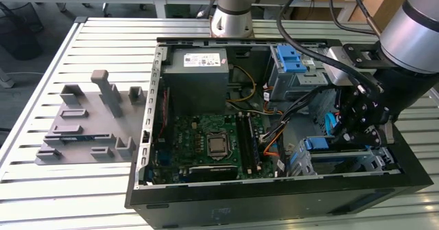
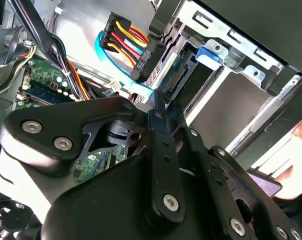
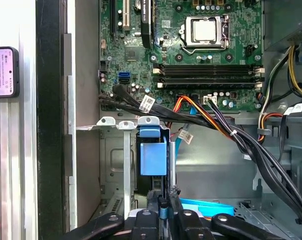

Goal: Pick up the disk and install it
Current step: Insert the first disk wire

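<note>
The gripper (image 1: pixel 362 129), clenching the disk (image 3: pixel 153 157) edge-on in its bay, is risking snagging the cable bundle (image 3: pixel 215 122) crossing just beside it

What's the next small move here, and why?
Probably ease the disk slightly deeper into the drive cage, kept straight. In the first wrist view its blue carrier stands edge-on between the cage walls, the gripper directly behind it, and a cable bundle runs close by. Full seating can't be judged.
</note>
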Robot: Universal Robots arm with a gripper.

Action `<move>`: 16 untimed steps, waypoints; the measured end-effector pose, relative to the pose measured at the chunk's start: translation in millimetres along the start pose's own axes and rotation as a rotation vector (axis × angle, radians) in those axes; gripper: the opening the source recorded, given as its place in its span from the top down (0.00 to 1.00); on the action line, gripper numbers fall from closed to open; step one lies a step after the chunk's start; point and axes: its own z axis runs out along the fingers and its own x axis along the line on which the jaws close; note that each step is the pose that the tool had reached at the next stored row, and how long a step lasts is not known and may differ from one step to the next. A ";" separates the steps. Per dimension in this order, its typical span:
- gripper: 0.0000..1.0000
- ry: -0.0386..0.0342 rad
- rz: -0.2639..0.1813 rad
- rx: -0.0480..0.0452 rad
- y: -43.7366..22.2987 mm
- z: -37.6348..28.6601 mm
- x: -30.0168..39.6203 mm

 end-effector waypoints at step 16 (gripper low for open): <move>0.77 -0.0026 0.000 0.0000 0.1 -24.6 0.0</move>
